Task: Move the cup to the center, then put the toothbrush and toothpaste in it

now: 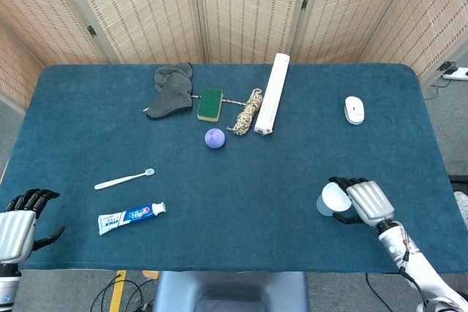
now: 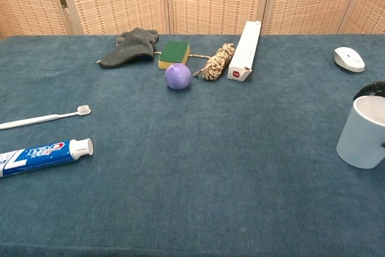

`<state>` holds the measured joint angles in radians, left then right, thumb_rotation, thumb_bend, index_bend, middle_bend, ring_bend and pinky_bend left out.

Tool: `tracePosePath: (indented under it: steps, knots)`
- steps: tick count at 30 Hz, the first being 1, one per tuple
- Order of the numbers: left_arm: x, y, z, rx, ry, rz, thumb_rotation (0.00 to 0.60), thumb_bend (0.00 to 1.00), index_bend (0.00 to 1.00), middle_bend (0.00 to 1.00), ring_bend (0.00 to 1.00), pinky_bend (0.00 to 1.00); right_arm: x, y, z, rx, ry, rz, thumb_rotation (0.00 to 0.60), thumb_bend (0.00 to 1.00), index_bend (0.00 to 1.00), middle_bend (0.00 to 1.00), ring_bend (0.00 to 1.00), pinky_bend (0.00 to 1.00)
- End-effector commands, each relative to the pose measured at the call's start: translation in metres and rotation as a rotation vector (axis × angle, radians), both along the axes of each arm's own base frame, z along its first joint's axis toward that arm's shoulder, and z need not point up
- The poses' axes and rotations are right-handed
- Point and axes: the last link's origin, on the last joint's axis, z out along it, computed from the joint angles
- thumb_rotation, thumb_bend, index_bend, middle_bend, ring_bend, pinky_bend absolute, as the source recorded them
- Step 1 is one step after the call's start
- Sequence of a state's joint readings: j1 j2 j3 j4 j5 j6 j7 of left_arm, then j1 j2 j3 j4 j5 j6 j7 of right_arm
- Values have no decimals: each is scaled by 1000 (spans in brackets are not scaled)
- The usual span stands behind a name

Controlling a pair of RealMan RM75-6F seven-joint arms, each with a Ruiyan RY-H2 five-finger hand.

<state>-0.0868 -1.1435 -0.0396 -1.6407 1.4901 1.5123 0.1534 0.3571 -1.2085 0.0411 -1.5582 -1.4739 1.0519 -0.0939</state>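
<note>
Cup [image 1: 330, 199], at the table's [image 1: 292, 173] 4 o'clock, looks light, rigid and smooth; right hand [image 1: 363, 202] fingers [image 1: 339, 181] wrap its wall.

cup [image 1: 330, 199] 1 | toothbrush [image 1: 123, 179] 1 | toothpaste [image 1: 131, 218] 1 | ball [image 1: 214, 138] 1

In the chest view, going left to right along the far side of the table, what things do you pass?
Dark cloth → green sponge → rope bundle → white box → computer mouse.
</note>
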Motion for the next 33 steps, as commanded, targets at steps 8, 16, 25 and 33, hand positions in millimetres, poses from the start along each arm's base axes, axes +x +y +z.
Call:
tracePosePath:
  steps: [8, 16, 25, 33]
  knots:
    - [-2, -2, 4, 14, -8, -5, 600, 260, 310, 294, 209, 270, 54, -25, -10, 51, -67, 157, 600, 251, 272, 403, 441, 419]
    - [-1, -5, 5, 17, -12, -15, 600, 260, 310, 294, 209, 270, 120, -62, -41, 117, -147, 287, 600, 250, 272, 403, 441, 419]
    - [-1, -8, 9, 26, -5, -15, 600, 260, 310, 294, 209, 270, 178, -91, -83, 176, -211, 355, 600, 236, 272, 401, 441, 419]
    - [0, -9, 9, 24, -3, -14, 600, 260, 310, 294, 209, 270, 208, -111, -121, 186, -184, 382, 600, 220, 272, 367, 436, 419]
